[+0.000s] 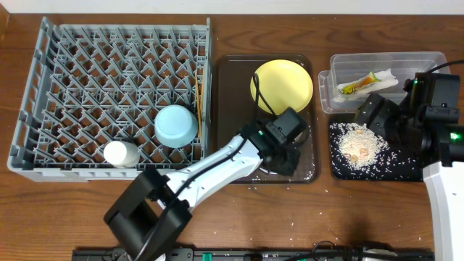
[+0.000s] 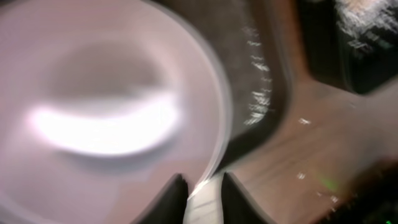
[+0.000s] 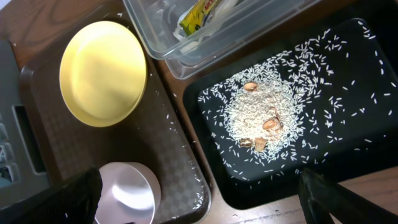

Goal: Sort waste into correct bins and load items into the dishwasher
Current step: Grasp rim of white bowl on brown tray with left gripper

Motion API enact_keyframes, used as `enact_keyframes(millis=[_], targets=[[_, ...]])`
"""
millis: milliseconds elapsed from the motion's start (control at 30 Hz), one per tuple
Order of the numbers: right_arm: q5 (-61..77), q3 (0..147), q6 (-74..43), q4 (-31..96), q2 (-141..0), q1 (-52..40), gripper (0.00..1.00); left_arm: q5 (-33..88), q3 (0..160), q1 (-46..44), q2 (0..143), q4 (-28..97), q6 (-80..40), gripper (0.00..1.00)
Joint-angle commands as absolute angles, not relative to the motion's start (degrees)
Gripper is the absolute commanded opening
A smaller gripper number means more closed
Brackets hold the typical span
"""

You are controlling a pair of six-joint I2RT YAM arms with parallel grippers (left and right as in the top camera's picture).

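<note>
My left gripper (image 1: 284, 151) is over the brown tray, slightly open at the rim of the white bowl (image 2: 112, 118). The jaws (image 2: 205, 194) do not pinch its edge. The bowl also shows in the right wrist view (image 3: 127, 194). The yellow plate (image 1: 282, 83) lies at the far end of that tray. The grey dish rack (image 1: 43, 87) holds the light blue bowl (image 1: 176, 125), the small white cup (image 1: 121, 154) and the chopsticks (image 1: 199, 94). The clear tub (image 1: 428, 61) holds the snack wrapper (image 1: 359, 85) and white paper (image 1: 384, 75). Rice grains (image 1: 359, 141) lie piled in the black tray (image 1: 409, 172). My right gripper (image 1: 378, 116) is open and empty above it.
The dark brown serving tray (image 1: 232, 109) sits between the rack and the bins, with loose grains scattered along its near right corner (image 3: 199, 186). A few grains lie on the wooden table in front of it (image 1: 290, 185). My right arm's base stands at the right edge (image 1: 442, 188).
</note>
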State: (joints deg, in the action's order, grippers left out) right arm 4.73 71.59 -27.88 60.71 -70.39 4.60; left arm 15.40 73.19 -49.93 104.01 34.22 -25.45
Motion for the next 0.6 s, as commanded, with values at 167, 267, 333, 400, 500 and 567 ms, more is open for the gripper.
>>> enact_keyframes(millis=[167,267,333,400,500,567], targets=[[5.0,71.4,-27.6,61.1,-70.1,4.1,0.99,4.0,72.6,-38.0,103.4,37.7,-24.0,0.55],[5.0,71.4,-27.6,61.0,-70.1,4.1,0.99,11.2,72.2,-36.3,105.7,35.3,-18.2,0.50],[5.0,71.4,-27.6,60.9,-70.1,4.1,0.99,16.7,72.2,-36.4,107.7,33.7,-16.1,0.46],[5.0,71.4,-27.6,60.9,-70.1,4.1,0.99,18.6,72.2,-36.6,109.5,33.3,-15.8,0.43],[5.0,71.4,-27.6,60.9,-70.1,4.1,0.99,18.9,72.2,-36.6,111.5,33.5,-15.2,0.36],[5.0,71.4,-27.6,60.9,-70.1,4.1,0.99,18.9,72.2,-36.6,112.7,33.5,-15.2,0.24]])
